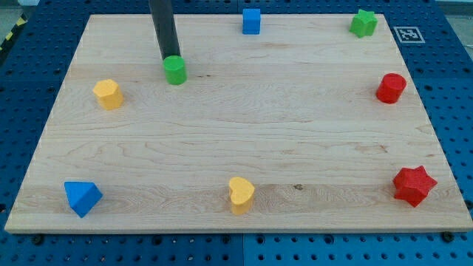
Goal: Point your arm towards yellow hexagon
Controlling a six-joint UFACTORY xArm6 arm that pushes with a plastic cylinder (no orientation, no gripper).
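— Progress toward the yellow hexagon (108, 94)?

— Not there yet. My tip (171, 59) down at the far left of the worktop (244, 125), touching or just behind the green cylinder (175, 70). Yellow hexagon further left and a little nearer, near the left edge, apart from the tip. Left to do: a short slide left and slightly nearer, clear of the green cylinder.

— Jaws?

— None on this rig — only a plain rod, so nothing open, shut or holding.

— Hidden or unclear?

— Very end of the tip masked by the green cylinder; contact perhaps, cannot tell. Rod cut off at the far edge of the view. Second yellow piece, the yellow heart (241, 194), at the near edge — not the target. Elsewhere: blue cube (251, 21) far centre, green star (363, 23) far right, red cylinder (391, 88) right, red star (414, 185) near right, blue triangle (81, 197) near left.
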